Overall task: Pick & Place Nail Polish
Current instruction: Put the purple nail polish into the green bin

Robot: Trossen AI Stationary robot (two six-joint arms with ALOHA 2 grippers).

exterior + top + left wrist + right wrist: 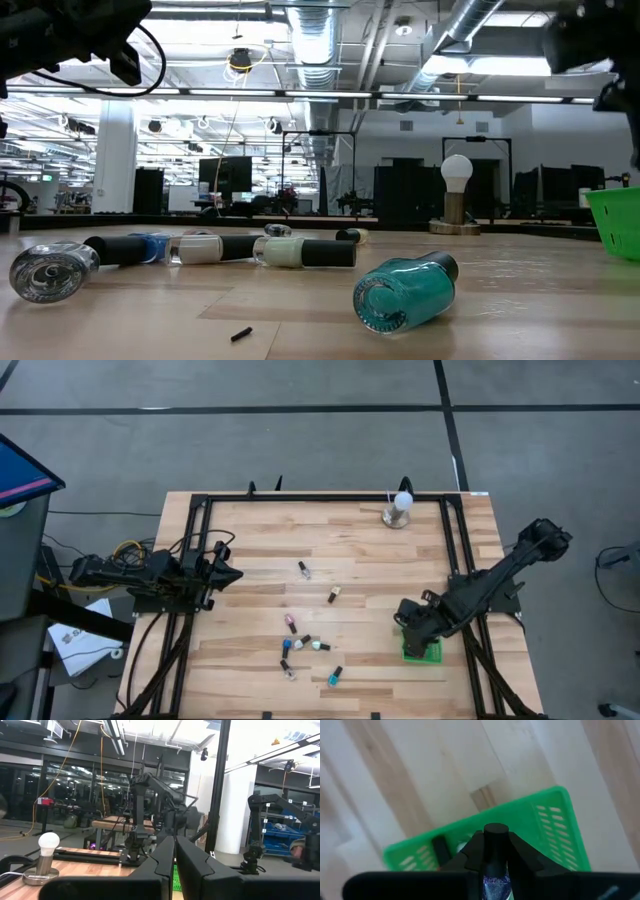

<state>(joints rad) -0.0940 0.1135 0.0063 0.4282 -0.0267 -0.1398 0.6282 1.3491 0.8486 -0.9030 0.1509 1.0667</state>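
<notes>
Several nail polish bottles lie on their sides in the near middle of the wooden table (300,643), among them a teal one (405,292) and a cream one with a dark cap (300,252). Two more lie farther back (303,569) (334,594). My right gripper (495,842) hangs over the green basket (555,815) at the near right, shut on a nail polish bottle with a black cap. The basket holds a dark-capped bottle (440,849). My left gripper (175,865) waits shut at the table's left side (232,573). My right gripper pinches a nail polish bottle between its two fingers, which point down from above. The black cap (495,832) sticks out past the fingertips toward the basket, and the glittery body (495,882) sits farther back between them. The bottle is lifted clear above the basket.
A white bulb on a round metal base (400,508) stands at the far right of the table. A black frame (455,550) runs around the table's edges. Bare wood lies between the bottles and the basket (422,650).
</notes>
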